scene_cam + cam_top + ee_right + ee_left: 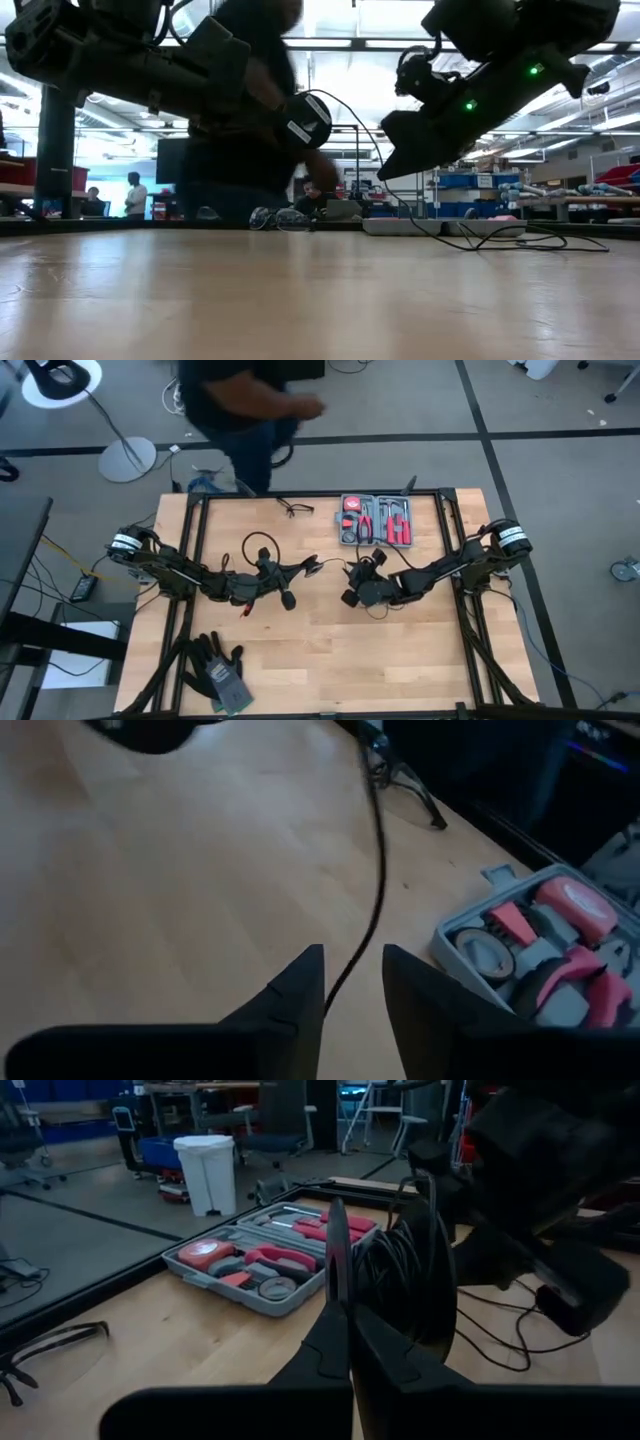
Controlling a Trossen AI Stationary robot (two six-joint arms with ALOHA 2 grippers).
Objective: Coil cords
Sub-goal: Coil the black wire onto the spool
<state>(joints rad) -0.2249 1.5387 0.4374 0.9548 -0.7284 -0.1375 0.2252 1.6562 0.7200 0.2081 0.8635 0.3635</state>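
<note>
Smooth pale wood table; matt black cords.

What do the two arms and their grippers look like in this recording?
Both arms are dark and jointed, each with a white-labelled cylinder near its base. The left gripper has slim, tapering black fingers. The right gripper has two wedge-shaped black fingers. Small green lights glow on the right arm, and black cables run along it.

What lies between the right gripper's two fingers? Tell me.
The thin black cord runs through the gap of the open right gripper, over bare table; the right wrist view shows it.
</note>
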